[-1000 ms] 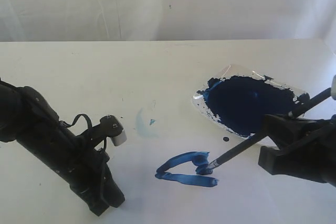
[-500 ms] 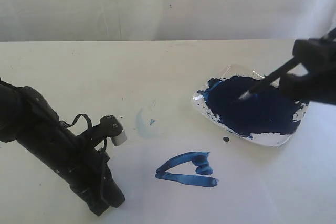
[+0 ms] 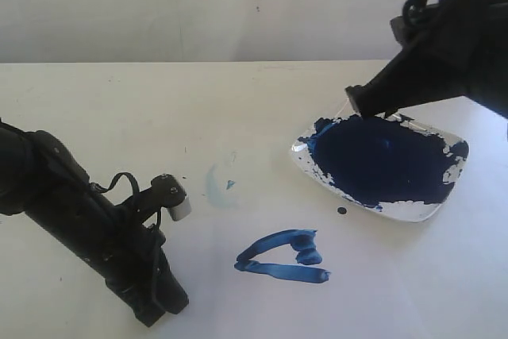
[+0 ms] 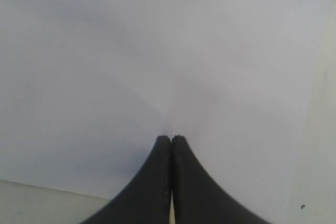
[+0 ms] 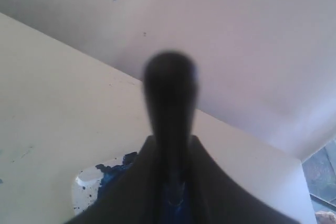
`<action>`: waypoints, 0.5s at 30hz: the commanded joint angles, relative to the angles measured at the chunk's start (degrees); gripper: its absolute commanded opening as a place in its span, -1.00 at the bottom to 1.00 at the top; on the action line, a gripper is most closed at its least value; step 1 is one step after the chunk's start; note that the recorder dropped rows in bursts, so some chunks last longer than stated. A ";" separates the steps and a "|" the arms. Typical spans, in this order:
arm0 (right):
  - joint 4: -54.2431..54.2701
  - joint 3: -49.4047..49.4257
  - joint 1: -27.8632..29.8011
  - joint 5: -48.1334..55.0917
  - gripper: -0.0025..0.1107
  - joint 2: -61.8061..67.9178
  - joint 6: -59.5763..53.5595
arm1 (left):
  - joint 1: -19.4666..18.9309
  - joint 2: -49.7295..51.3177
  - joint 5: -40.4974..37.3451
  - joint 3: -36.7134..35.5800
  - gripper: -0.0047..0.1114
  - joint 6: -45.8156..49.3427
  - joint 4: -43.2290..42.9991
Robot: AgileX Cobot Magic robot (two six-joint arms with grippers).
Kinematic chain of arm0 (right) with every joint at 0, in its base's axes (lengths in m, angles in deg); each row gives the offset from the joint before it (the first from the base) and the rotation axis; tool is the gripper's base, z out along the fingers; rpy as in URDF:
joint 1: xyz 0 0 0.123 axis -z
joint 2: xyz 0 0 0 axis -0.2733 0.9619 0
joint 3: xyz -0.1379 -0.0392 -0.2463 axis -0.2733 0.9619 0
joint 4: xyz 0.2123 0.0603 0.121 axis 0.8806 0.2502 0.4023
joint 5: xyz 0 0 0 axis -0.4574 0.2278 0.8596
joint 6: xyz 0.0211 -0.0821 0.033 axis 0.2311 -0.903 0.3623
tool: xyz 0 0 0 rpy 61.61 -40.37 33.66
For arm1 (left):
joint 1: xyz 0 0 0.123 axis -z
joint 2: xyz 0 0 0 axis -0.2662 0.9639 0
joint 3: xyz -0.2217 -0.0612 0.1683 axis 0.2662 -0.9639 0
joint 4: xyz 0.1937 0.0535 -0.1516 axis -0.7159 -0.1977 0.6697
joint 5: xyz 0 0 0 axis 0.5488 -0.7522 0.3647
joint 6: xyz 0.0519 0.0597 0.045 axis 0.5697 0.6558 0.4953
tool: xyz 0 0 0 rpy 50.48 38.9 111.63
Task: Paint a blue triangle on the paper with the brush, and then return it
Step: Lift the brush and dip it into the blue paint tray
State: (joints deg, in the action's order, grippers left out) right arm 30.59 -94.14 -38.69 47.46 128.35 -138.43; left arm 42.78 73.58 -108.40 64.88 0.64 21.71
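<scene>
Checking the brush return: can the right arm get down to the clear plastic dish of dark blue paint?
Probably yes. The right gripper, holding the black-handled paintbrush, hangs over the far rim of the clear plastic paint dish with nothing between; the left gripper lies far off.

Looks like a robotics lab bench to me: a bare cream tabletop (image 3: pixel 159 109) in front of a plain white backdrop (image 3: pixel 159 5) flecked with a few dark specks. My two black arms, left arm (image 3: pixel 79 220) and right arm (image 3: pixel 460 45), work over it. The only other items are a clear paint dish (image 3: pixel 417 212) of dark blue and white paper (image 4: pixel 157 77) with a blue triangle (image 3: pixel 282 258), so a staged test rig.
</scene>
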 commanded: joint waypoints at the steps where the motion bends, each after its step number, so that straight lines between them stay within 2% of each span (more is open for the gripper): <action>1: -0.51 -1.50 4.97 13.46 -0.96 2.38 0.22 | -0.05 0.05 -1.28 -0.49 -0.92 0.05 0.34; 9: -0.51 -2.27 19.12 36.19 -0.96 4.30 8.85 | -0.05 0.05 -1.28 -0.49 -0.92 0.05 0.34; 14: -0.81 -2.15 25.81 45.24 -0.96 4.95 14.32 | -0.05 0.05 -1.28 -0.49 -0.92 0.05 0.34; 15: -5.93 -2.15 27.31 49.34 -0.96 5.12 19.50 | -0.05 0.05 -1.28 -0.49 -0.92 0.05 0.34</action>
State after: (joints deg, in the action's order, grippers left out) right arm 30.07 -96.11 -14.83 88.96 132.97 -126.24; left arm 42.78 73.58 -108.40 64.88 0.64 21.71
